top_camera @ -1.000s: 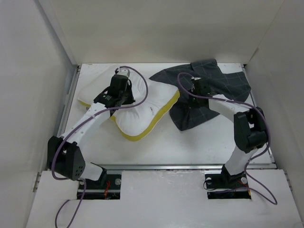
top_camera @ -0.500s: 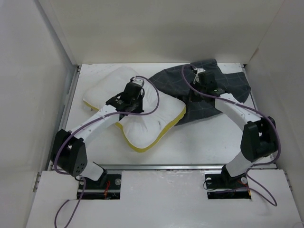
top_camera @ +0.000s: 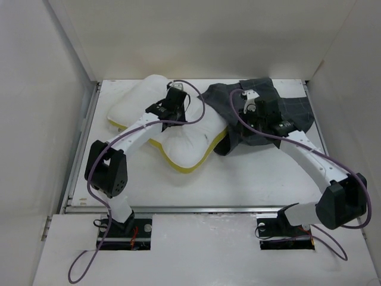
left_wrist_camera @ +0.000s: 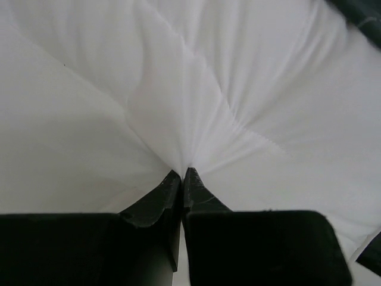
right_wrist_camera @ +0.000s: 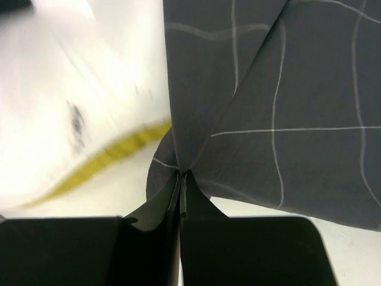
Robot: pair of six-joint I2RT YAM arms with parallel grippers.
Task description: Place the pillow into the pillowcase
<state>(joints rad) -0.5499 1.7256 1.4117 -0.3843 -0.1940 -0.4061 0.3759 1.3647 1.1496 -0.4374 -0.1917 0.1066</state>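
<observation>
Over the last second the pillow (top_camera: 184, 140) slides right until its yellow edge meets the pillowcase (top_camera: 297, 107), towed by the left gripper (left_wrist_camera: 183, 174) pinching its white cover. The right gripper (right_wrist_camera: 180, 174) is clamped on a pillowcase fold. With lining-up nearly done, it likely must next draw the mouth further over the pillow corner.

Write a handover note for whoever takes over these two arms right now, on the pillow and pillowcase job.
Left gripper: shut, pinching a fold of the pillow's white top.
Right gripper: shut on an edge fold of the pillowcase.
Positions: pillow at the back left of the table, pillowcase crumpled at the back right; their facing edges meet.
Done: both pieces gripped. The pillow's right corner is tucked under the case's lifted edge.
Left: open the case's mouth and feed the rest of the pillow in.
</observation>
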